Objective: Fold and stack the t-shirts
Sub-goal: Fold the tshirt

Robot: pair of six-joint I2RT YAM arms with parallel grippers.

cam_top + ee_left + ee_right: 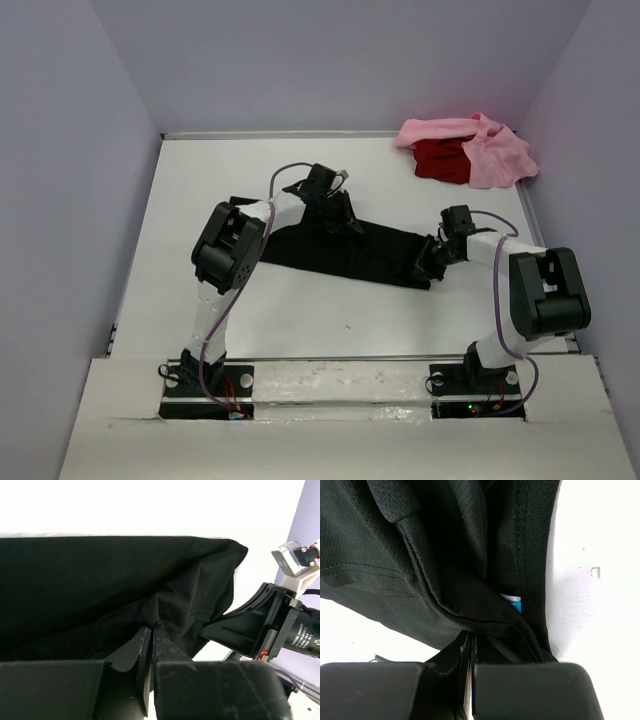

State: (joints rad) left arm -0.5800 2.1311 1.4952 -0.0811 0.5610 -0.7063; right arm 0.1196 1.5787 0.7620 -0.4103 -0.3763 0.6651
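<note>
Gripping the black t-shirt [350,255] are left claw [152,628] and right claw [471,638]; only right wrist shows its label [513,602].

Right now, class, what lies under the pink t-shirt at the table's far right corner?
A red t-shirt lies under the pink t-shirt, with its near-left part showing. The pink one covers the rest of it, so anything else beneath cannot be seen.

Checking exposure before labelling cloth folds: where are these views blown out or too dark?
Left wrist: the background behind the black t-shirt is blown out to white, but the folds are readable. Right wrist: the table glares at the right, and the shirt's weave and stitching are sharp. Top external: even light and soft shadows, with the shirt a flat dark shape.
</note>
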